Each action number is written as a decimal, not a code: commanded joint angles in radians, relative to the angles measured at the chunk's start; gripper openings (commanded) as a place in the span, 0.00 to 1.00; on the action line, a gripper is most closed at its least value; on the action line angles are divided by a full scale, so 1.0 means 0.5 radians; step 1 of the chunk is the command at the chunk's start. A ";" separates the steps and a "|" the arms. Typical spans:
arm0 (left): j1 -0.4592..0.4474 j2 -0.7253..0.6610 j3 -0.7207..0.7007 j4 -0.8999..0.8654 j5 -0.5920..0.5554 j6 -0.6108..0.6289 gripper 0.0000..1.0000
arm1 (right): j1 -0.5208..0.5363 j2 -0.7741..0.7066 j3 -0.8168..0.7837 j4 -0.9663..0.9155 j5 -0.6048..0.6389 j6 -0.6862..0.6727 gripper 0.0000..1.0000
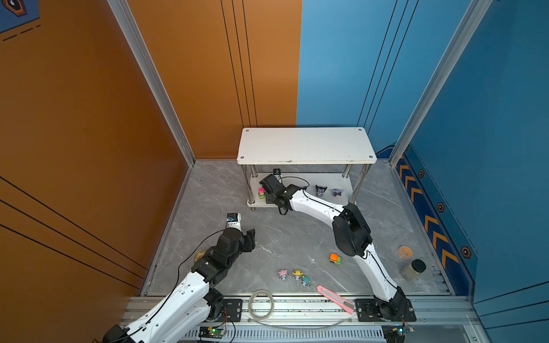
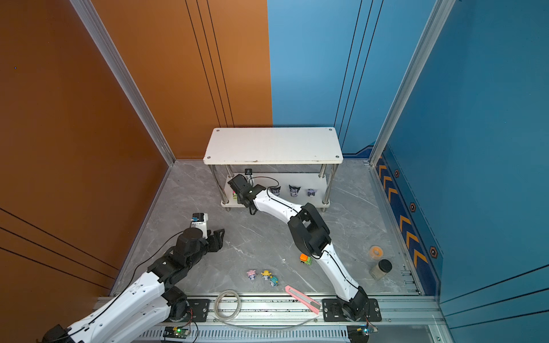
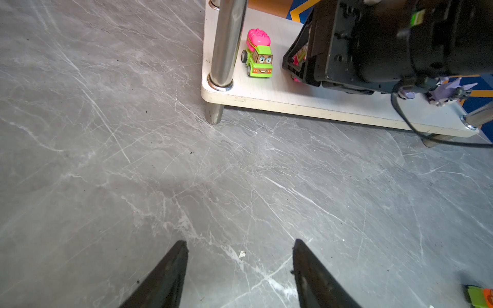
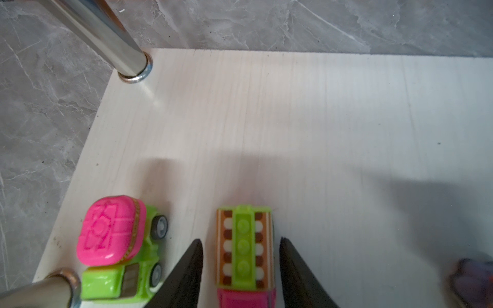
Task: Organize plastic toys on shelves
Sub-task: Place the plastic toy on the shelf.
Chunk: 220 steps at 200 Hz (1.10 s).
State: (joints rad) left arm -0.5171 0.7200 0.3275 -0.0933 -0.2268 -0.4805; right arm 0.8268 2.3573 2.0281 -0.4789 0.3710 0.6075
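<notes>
**Loose truck could roll on withdrawal**

The right pincer (image 4: 240, 240) is released, its jaws straddling the ladder truck (image 4: 244, 266) with slight gaps, on the lower board of the shelves (image 4: 320, 120). The pink-drum truck (image 4: 114, 234) stands just beside it there. A skewed pull-back could snag the wheeled toy and drag it off the shelves. The left pincer (image 3: 239, 241) hangs released and empty, short of the shelves.

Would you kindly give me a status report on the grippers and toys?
Left gripper open, empty. Right gripper open astride green-pink truck on lower shelf. Pink-topped truck close beside. Orange truck, hatted figurines on floor.
</notes>
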 commanded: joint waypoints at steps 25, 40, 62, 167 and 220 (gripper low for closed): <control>0.027 -0.040 -0.028 0.000 0.023 -0.012 0.65 | 0.030 -0.080 -0.028 -0.033 0.001 0.052 0.50; 0.027 -0.052 -0.027 -0.002 0.020 -0.009 0.65 | 0.035 -0.107 -0.062 -0.030 0.009 0.064 0.50; 0.025 -0.056 -0.024 -0.004 0.024 -0.009 0.65 | 0.046 -0.151 -0.123 -0.021 0.021 0.078 0.52; 0.025 -0.078 -0.031 -0.013 0.024 -0.014 0.64 | 0.141 -0.415 -0.525 0.062 0.038 0.145 0.54; 0.022 -0.099 -0.054 0.000 0.058 -0.040 0.64 | 0.270 -0.771 -0.871 0.070 0.119 0.176 0.55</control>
State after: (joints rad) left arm -0.5171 0.6800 0.3218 -0.0940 -0.2253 -0.4877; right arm 0.9314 2.0857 1.6547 -0.4416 0.3752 0.6743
